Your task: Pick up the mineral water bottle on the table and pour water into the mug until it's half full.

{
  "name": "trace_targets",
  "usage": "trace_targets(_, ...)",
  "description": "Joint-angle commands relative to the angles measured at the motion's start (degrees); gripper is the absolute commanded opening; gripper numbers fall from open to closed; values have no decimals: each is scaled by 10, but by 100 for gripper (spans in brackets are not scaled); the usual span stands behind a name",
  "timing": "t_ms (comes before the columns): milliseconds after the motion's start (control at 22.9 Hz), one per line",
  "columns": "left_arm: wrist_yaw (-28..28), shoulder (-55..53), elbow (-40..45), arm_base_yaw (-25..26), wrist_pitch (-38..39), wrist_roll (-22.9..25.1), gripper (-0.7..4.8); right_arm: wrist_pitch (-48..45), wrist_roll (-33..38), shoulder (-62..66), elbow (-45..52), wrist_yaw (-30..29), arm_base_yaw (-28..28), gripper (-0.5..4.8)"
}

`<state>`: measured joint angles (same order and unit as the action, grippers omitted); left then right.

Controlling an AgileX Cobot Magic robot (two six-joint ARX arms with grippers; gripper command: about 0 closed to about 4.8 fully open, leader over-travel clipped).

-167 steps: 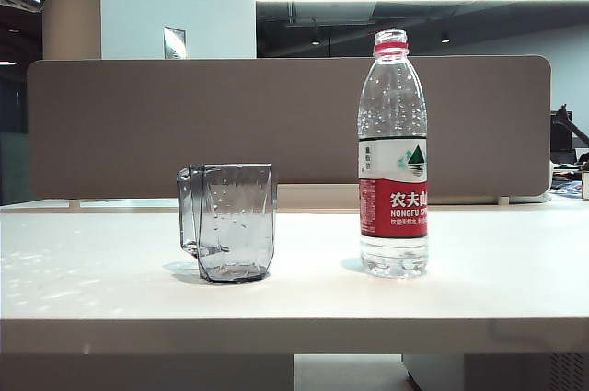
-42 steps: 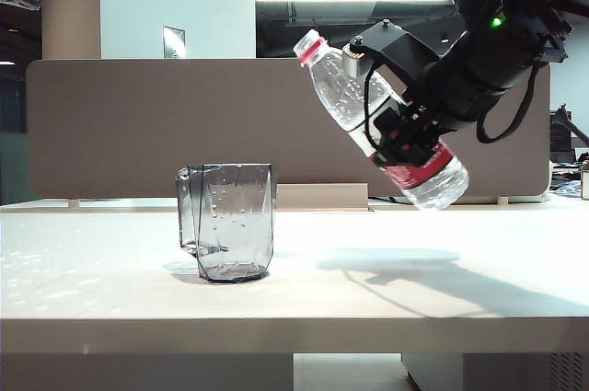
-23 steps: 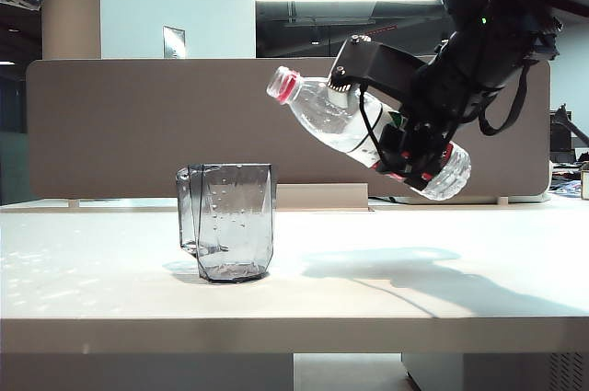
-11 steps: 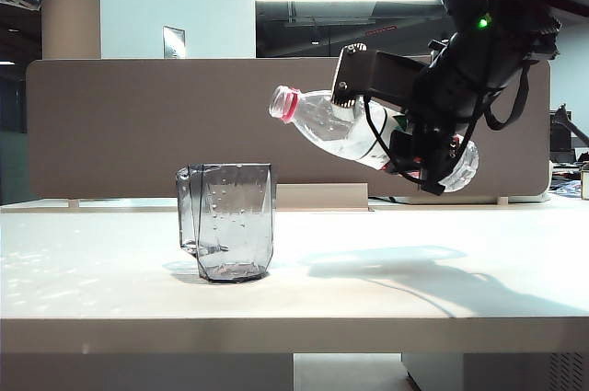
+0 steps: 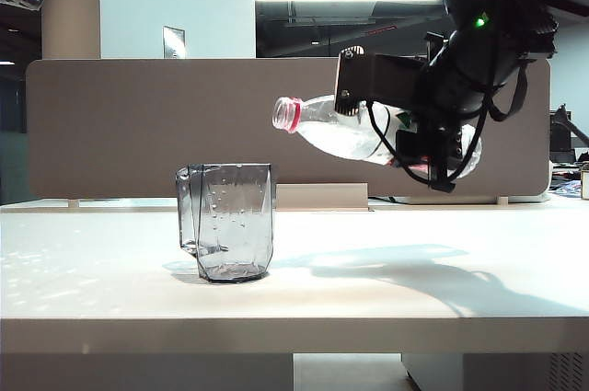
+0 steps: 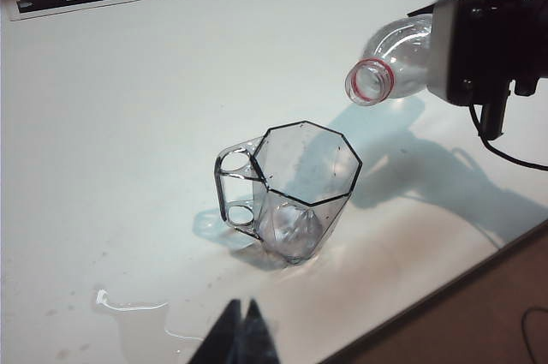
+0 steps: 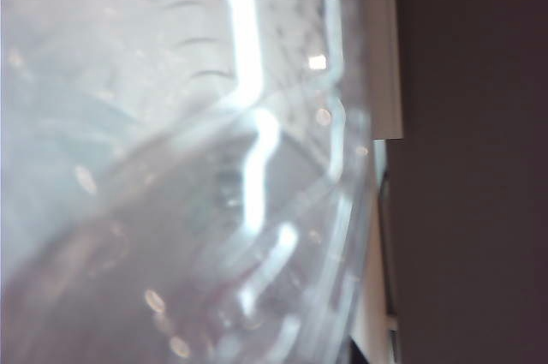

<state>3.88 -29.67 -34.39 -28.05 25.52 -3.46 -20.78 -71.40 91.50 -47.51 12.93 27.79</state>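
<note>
My right gripper (image 5: 419, 138) is shut on the mineral water bottle (image 5: 340, 129) and holds it nearly level in the air, to the right of the mug and above it. The uncapped mouth with its red ring (image 6: 370, 82) points toward the mug (image 5: 230, 221) and sits just beyond its rim. The smoky-grey mug (image 6: 295, 197) stands upright on the table (image 5: 414, 290); I see no stream of water. Clear bottle plastic (image 7: 171, 167) fills the right wrist view and hides the fingers. My left gripper (image 6: 242, 330) hovers shut over the table on the near side of the mug.
A small puddle of water (image 6: 141, 313) lies on the table near my left gripper. A brown partition panel (image 5: 138, 124) runs behind the table. The table's edge (image 6: 445, 274) passes close to the mug in the left wrist view.
The right wrist has rolled, bringing the bottle from a steep slant to almost level, with its mouth lower and nearer the mug. The mug and left gripper have not moved.
</note>
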Motion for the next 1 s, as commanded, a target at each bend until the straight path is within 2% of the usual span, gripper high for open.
trace_targets(44, 0, 1, -2, 0, -8, 0, -5, -61, -16, -6, -6, 3, 1, 202)
trace_targets(480, 0, 1, -2, 0, -7, 0, -5, -96, -43, -6, -6, 8, 37, 202)
trace_targets(1004, 0, 1, -2, 0, -7, 0, -5, -93, -64, -6, -10, 24, 37, 202)
